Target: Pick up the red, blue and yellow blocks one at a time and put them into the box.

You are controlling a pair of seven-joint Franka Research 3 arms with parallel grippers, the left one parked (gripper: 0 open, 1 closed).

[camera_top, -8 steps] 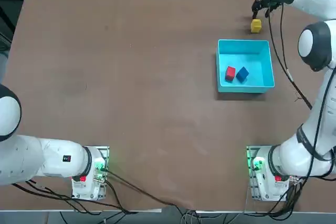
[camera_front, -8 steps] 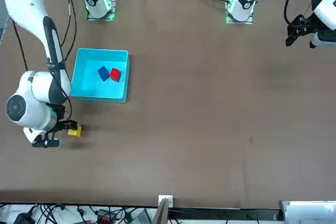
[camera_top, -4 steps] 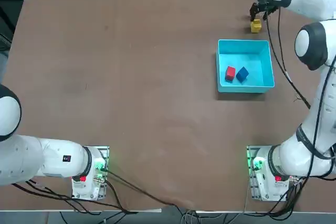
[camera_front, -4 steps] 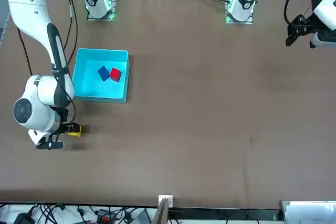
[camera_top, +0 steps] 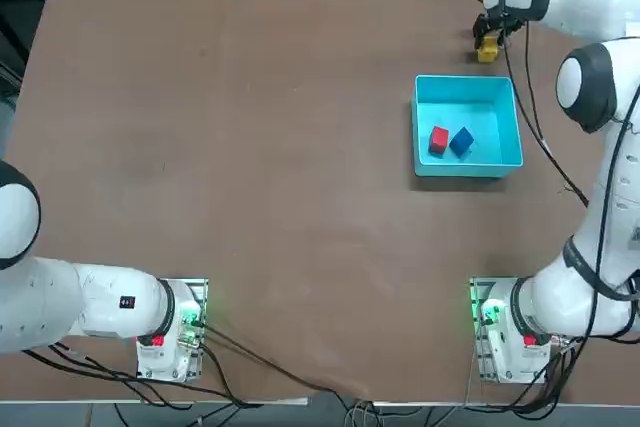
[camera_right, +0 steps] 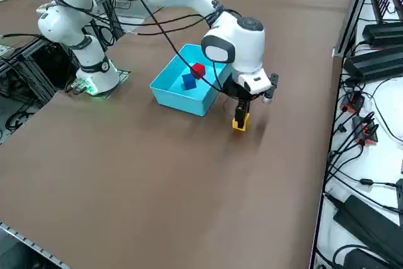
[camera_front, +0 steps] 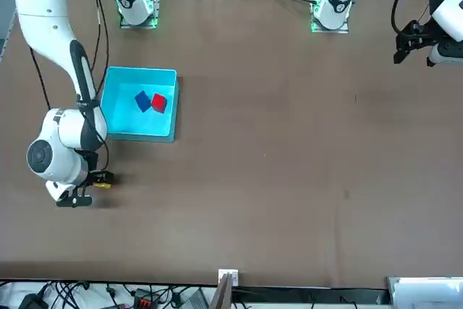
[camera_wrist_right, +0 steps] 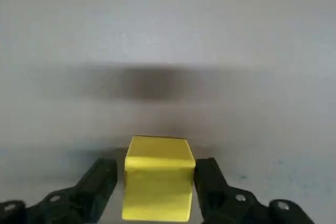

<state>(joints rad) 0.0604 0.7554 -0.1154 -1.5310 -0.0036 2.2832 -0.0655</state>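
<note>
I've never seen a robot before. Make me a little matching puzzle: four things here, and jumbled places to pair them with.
1. Red block
2. Blue block
3. Yellow block
4. Right claw

A. Outside the box, between two black fingers
B. In the box, on the robot's right of its neighbour
C. Beyond the box, its fingers either side of a block
D. In the box, on the robot's left of its neighbour

Pairs: 1-D, 2-B, 3-A, 4-C

Soft, even light shows the table sharply overhead; in the wrist view, blurred shadows streak the surface.
</note>
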